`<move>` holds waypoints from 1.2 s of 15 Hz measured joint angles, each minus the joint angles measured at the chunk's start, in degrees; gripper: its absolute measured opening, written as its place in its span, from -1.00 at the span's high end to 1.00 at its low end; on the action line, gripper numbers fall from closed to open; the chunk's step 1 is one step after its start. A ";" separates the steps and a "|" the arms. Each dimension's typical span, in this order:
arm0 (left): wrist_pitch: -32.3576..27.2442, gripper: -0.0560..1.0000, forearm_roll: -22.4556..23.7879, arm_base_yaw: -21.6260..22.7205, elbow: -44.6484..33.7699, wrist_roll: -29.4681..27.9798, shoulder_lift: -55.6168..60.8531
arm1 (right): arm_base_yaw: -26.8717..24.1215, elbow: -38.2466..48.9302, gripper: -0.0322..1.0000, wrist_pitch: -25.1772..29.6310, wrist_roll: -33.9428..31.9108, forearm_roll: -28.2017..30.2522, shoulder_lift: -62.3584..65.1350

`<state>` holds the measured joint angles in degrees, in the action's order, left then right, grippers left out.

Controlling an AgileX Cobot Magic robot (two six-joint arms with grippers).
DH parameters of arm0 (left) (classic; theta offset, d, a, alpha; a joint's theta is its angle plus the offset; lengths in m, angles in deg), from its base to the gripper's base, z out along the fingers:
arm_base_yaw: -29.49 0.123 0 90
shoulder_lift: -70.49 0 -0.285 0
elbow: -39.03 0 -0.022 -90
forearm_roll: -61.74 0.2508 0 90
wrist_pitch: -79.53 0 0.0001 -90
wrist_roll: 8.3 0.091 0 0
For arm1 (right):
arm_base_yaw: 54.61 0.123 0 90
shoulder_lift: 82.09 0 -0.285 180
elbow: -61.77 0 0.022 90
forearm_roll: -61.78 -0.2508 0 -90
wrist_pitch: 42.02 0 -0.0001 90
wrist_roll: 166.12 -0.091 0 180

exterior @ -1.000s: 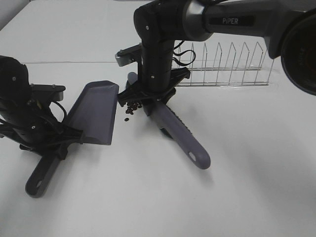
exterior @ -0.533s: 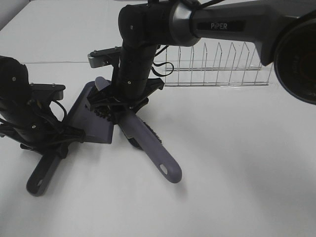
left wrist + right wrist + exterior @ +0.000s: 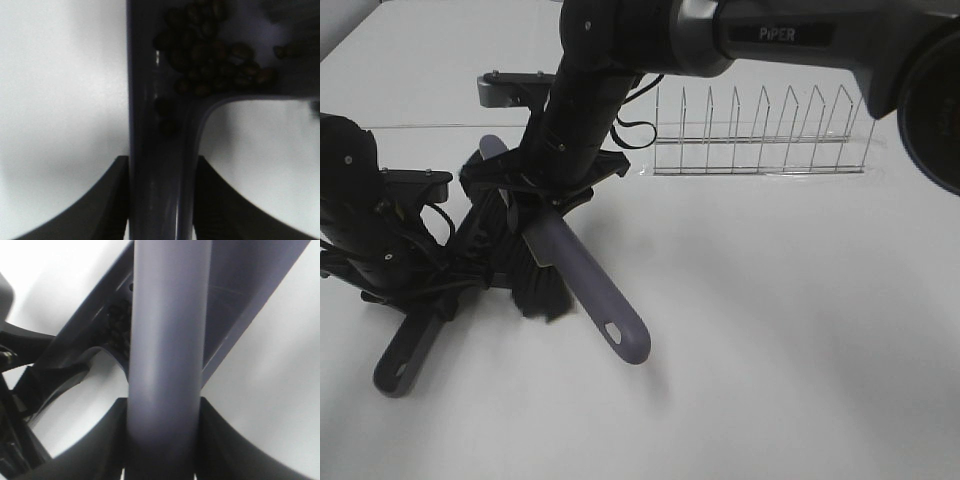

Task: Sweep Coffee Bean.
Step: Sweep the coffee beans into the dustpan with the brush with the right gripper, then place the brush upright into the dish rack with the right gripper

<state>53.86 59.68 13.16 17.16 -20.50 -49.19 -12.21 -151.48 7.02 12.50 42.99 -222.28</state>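
The coffee beans (image 3: 207, 55) lie in a heap inside the grey dustpan (image 3: 150, 75), by the root of its handle. In the exterior high view no beans show, and the dustpan (image 3: 480, 235) is mostly hidden behind the brush. My left gripper (image 3: 425, 288) (image 3: 161, 161) is shut on the dustpan handle (image 3: 405, 358). My right gripper (image 3: 535, 195) (image 3: 165, 402) has reached across and is shut on the grey brush handle (image 3: 167, 330). The black bristles (image 3: 540, 292) rest at the pan's mouth. The handle end (image 3: 625, 345) points toward the front.
A wire dish rack (image 3: 760, 130) stands at the back right. The white table (image 3: 800, 330) stretches to the right and front. In the right wrist view the dustpan (image 3: 245, 285) lies under the brush handle, with a dark clump (image 3: 119, 317) beside it.
My right arm swept the brush leftward, from beside the pan to over its mouth. The beans that lay on the table by the pan's lip are gone from there. The left arm held still.
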 joint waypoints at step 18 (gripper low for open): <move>0.00 0.22 0.00 0.00 0.00 0.00 0.00 | 0.06 0.00 0.25 17.65 -16.79 41.71 8.08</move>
<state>53.86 59.68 13.16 17.16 -20.50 -49.19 -12.15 -151.48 24.67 -4.28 84.70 -214.21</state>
